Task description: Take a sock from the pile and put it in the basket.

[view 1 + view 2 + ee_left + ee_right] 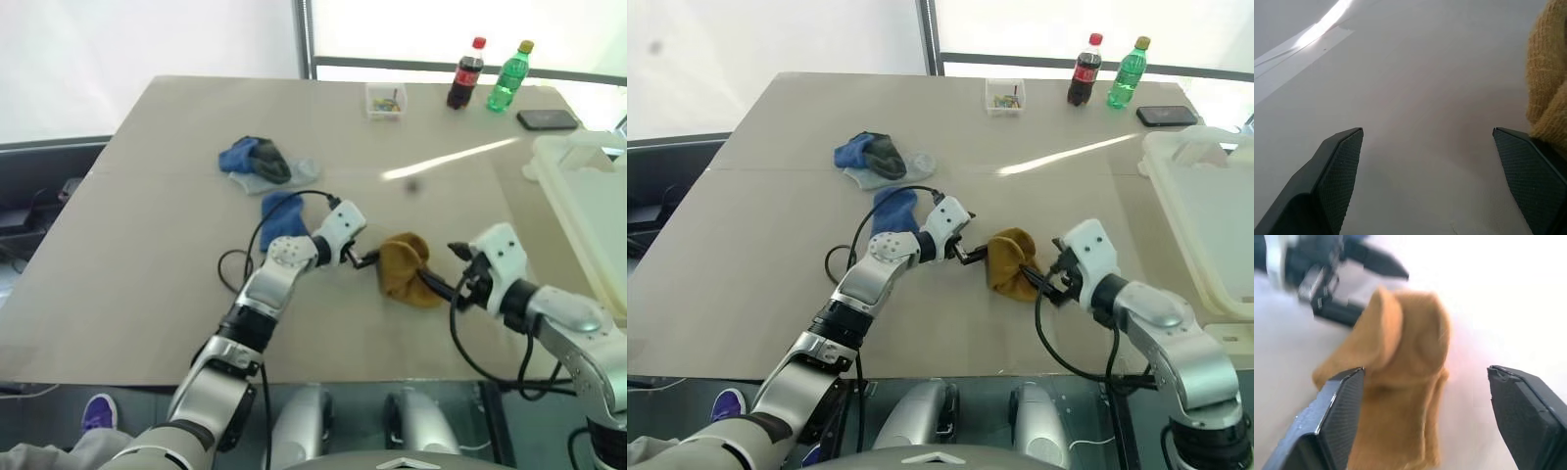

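A: Two grippers, neither holding anything. The right gripper (1425,406) has its black fingers spread wide, and the mustard sock (405,266) lies crumpled on the table (147,245) just ahead of them, lower centre of the left eye view, one finger close against its edge.

B: And the left gripper (1425,166)?

A: Spread wide too, on the sock's other side, one pad right at the yellow cloth without pinching it.

B: So how far along?

A: Barely, I'd say. That sock sits apart from the pile (260,162), which is at upper centre-left, with a lone blue sock (279,217) below it. The basket (578,196) stands at the right edge; I see no sock inside. Grasping, carrying and dropping all remain.

B: Any labels?

A: A red-capped cola bottle (466,73) and a green bottle (508,75) at the upper right; their writing is too small to read.
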Controlling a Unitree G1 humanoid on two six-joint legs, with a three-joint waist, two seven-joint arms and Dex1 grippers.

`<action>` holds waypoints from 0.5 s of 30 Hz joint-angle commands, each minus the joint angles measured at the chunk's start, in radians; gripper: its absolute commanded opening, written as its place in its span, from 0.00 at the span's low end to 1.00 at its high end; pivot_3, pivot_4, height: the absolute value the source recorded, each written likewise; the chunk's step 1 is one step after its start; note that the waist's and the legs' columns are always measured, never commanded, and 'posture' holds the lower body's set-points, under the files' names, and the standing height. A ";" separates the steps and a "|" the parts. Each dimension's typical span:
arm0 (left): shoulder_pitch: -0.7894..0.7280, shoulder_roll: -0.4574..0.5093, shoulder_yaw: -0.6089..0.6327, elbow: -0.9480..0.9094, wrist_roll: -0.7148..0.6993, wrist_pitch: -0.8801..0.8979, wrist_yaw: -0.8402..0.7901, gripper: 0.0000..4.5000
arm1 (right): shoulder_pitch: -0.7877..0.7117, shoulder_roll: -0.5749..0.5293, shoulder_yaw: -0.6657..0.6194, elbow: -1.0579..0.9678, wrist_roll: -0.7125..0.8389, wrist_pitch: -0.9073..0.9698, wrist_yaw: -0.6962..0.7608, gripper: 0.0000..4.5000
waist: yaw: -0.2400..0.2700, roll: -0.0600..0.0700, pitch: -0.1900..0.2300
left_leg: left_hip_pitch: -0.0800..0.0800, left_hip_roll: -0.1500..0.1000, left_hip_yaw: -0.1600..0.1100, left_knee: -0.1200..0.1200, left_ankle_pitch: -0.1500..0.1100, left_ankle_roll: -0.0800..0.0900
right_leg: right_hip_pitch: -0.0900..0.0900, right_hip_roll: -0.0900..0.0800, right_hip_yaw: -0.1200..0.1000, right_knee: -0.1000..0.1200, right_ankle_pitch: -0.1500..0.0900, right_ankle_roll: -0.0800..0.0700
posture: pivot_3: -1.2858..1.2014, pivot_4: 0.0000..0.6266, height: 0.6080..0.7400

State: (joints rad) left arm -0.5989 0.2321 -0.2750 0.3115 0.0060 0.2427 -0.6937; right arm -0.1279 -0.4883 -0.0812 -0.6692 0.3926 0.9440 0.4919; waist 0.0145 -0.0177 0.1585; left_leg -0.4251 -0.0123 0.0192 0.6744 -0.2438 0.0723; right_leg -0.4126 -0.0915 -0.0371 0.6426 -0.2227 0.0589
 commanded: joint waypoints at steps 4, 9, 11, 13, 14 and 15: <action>0.019 0.016 0.055 -0.087 -0.046 0.023 -0.004 1.00 | -0.017 0.045 -0.059 -0.004 0.071 0.068 -0.054 0.93 | 0.003 0.000 0.000 | -0.003 -0.001 -0.003 0.000 0.000 0.000 | -0.002 -0.001 0.000 0.000 0.000 0.000 | 0.52 0.24 0.91; 0.036 0.029 0.040 -0.111 -0.037 0.025 -0.012 1.00 | -0.086 0.078 -0.026 0.012 0.086 0.096 -0.098 0.93 | 0.000 0.001 0.000 | -0.005 -0.002 -0.002 0.000 0.000 0.000 | -0.003 -0.001 -0.002 0.000 0.000 0.000 | 0.52 0.24 0.91; 0.040 0.025 0.033 -0.117 -0.034 0.027 -0.012 1.00 | -0.128 0.078 0.027 0.062 0.055 0.121 -0.128 0.93 | -0.002 0.001 0.000 | -0.005 -0.002 -0.002 0.000 0.000 0.000 | -0.003 -0.001 -0.002 0.000 0.000 0.000 | 0.52 0.24 0.91; 0.038 0.024 0.029 -0.118 -0.032 0.021 -0.015 1.00 | -0.154 0.060 0.067 0.105 0.045 0.162 -0.133 0.93 | -0.002 0.001 0.000 | -0.004 -0.002 -0.002 0.000 0.000 0.000 | -0.003 0.000 -0.002 0.000 0.000 0.000 | 0.52 0.24 0.91; 0.038 0.024 0.028 -0.118 -0.031 0.019 -0.015 1.00 | -0.159 0.055 0.070 0.118 0.049 0.186 -0.135 0.93 | 0.001 0.001 0.000 | -0.004 -0.002 -0.002 0.000 0.000 0.000 | -0.003 0.001 -0.002 0.000 0.000 0.000 | 0.52 0.24 0.91; 0.038 0.024 0.027 -0.118 -0.030 0.015 -0.015 1.00 | -0.162 0.058 0.061 0.132 0.060 0.212 -0.137 0.93 | 0.002 0.001 0.000 | -0.004 -0.002 -0.002 0.000 0.000 0.000 | -0.003 0.001 -0.002 0.001 0.000 0.000 | 0.52 0.24 0.91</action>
State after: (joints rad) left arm -0.5565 0.2570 -0.2461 0.2409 -0.0223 0.2767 -0.7038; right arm -0.2824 -0.4211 -0.0058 -0.5370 0.4450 1.1214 0.3620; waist 0.0169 -0.0165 0.1590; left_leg -0.4299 -0.0142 0.0170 0.6747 -0.2436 0.0724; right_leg -0.4157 -0.0907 -0.0396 0.6433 -0.2226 0.0589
